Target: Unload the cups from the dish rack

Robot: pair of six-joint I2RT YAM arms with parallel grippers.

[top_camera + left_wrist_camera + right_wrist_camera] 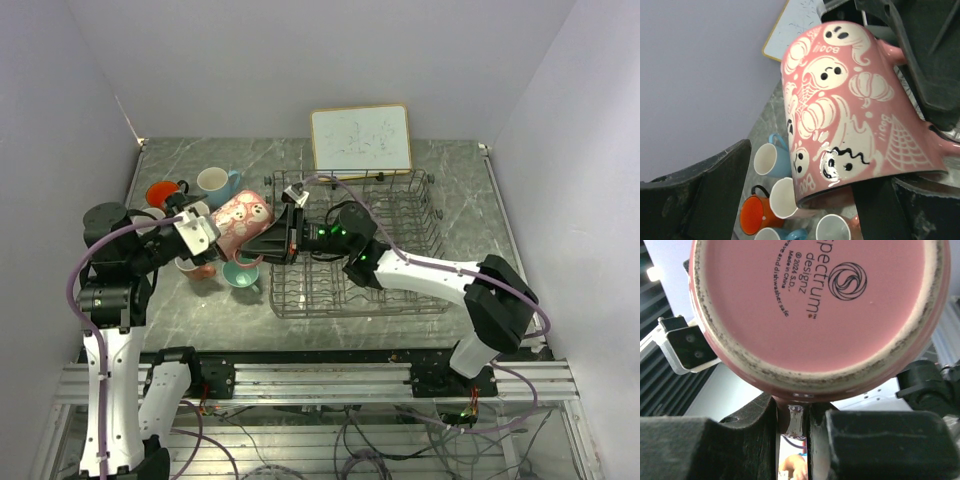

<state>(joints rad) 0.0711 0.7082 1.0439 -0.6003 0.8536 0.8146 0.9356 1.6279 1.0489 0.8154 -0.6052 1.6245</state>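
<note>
Tabletop (200, 300): right hand (262, 243) tight on mug (240, 220)

Robot lab booth; white walls (300, 60); aluminium rails (320, 380)

Grey table (470, 195): dish rack (412, 228), mugs (214, 182), whiteboard (360, 140)

pink mug (815, 315) base cropped above, whiteboard (360, 138) scribbles illegible, perhaps text
</note>
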